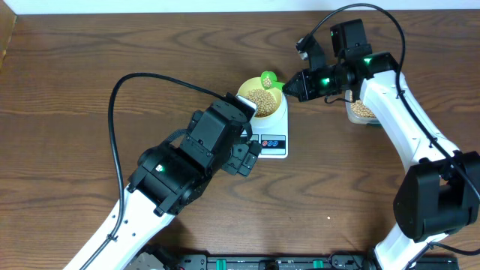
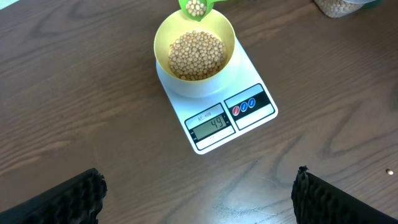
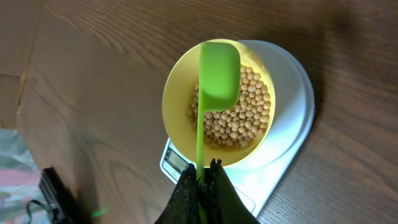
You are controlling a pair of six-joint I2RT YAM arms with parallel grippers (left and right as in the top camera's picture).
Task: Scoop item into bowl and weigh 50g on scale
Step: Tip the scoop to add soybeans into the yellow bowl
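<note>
The pale yellow bowl [image 2: 160,37] stands on the white scale [image 2: 261,112], part-filled with tan beans [image 2: 198,55]. The scale's display [image 2: 211,124] reads 49. A green scoop [image 3: 219,68] hangs tilted over the bowl, and a few beans lie in it [image 2: 197,7]. My right gripper [image 3: 207,171] is shut on the scoop's thin handle, just right of the bowl [image 1: 244,91] in the overhead view. My left gripper [image 2: 199,199] is open and holds nothing, with its fingers [image 2: 68,199] wide apart over bare table in front of the scale [image 1: 271,141].
A clear tub [image 1: 361,111] of beans sits to the right of the scale, partly under the right arm. The left arm's black body [image 1: 202,150] reaches in from the lower left and covers the scale's left side.
</note>
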